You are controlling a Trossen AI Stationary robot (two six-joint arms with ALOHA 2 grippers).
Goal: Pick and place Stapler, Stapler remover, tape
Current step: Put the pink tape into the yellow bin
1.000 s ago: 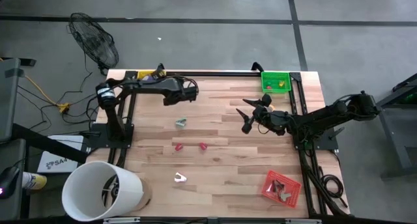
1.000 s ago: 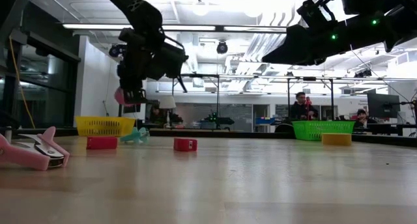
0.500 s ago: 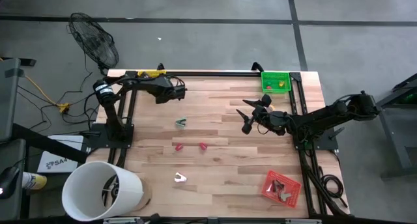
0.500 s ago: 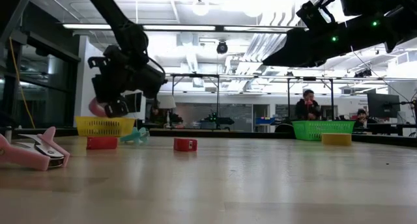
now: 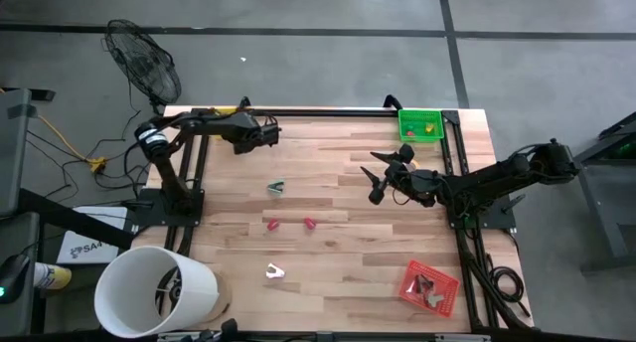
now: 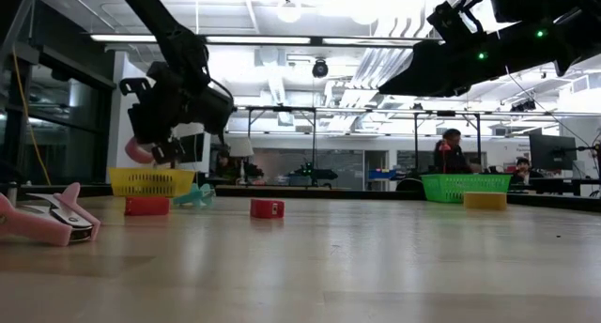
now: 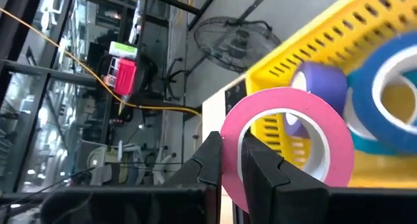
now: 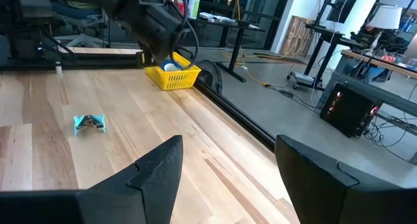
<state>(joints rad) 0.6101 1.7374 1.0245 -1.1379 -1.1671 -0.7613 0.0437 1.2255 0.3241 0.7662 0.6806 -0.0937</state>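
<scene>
My left gripper (image 5: 260, 134) is at the table's far left, shut on a pink tape roll (image 7: 287, 152), just beside the yellow basket (image 5: 227, 113). In the low view the roll (image 6: 139, 152) hangs above the basket (image 6: 150, 180). The basket holds a blue roll (image 7: 391, 100) and a purple roll (image 7: 316, 87). A teal staple remover (image 5: 276, 187), two red pieces (image 5: 270, 224) (image 5: 309, 223) and a pink-white staple remover (image 5: 275, 272) lie on the table. My right gripper (image 5: 383, 178) waits open over the table's right middle. My left gripper pinches the wall of the pink tape roll (image 7: 231, 159), with one finger (image 7: 260, 168) inside the ring and one (image 7: 210, 162) outside. The roll is lifted clear of the table and stands on edge, its hole facing sideways.
A green basket (image 5: 419, 123) stands at the far right and a red basket (image 5: 429, 285) at the near right. A white bucket (image 5: 154, 292) sits off the near left corner and a fan (image 5: 144, 69) beyond the far left. People stand in the room behind the table.
My left gripper has gone toward the table's left edge and the yellow basket, dropping a little, with the pink tape roll still held clear of the table. My right arm has kept still.
</scene>
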